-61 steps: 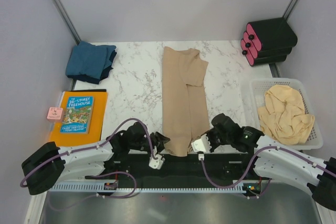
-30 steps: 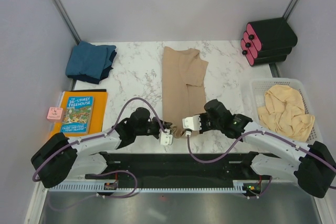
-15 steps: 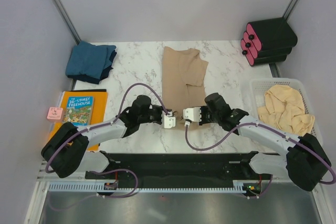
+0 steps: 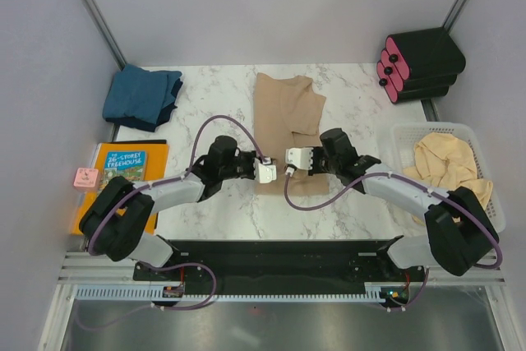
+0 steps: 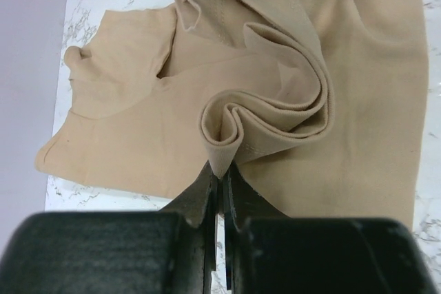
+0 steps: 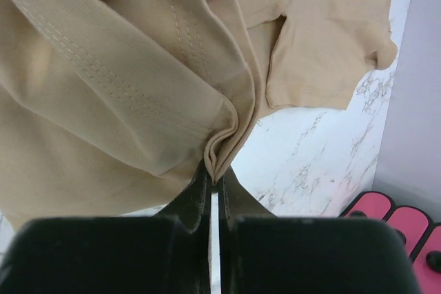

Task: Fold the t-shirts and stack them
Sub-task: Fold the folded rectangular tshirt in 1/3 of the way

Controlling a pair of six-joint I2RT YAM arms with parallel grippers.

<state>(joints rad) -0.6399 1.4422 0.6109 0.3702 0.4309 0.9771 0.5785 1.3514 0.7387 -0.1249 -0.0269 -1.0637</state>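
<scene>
A tan t-shirt (image 4: 288, 108) lies lengthwise on the middle of the marble table, sides folded in. My left gripper (image 4: 269, 172) is shut on its lower hem corner, bunched cloth (image 5: 269, 115) rising from the fingertips. My right gripper (image 4: 289, 162) is shut on the other hem corner (image 6: 220, 135). Both hold the hem lifted over the shirt's middle, doubled back towards the collar. A folded dark teal-blue t-shirt (image 4: 143, 97) lies at the back left. A crumpled pale beige t-shirt (image 4: 448, 177) fills the basket on the right.
An orange-and-blue picture book (image 4: 122, 178) lies at the left edge with a small pink item (image 4: 85, 177) beside it. A white basket (image 4: 399, 150) stands at the right. A black-and-pink chest of drawers sits at the back right corner.
Both grippers have carried the shirt's bottom hem from the table's near edge away from the bases, up over the shirt's middle, so the lower half is folding over.
</scene>
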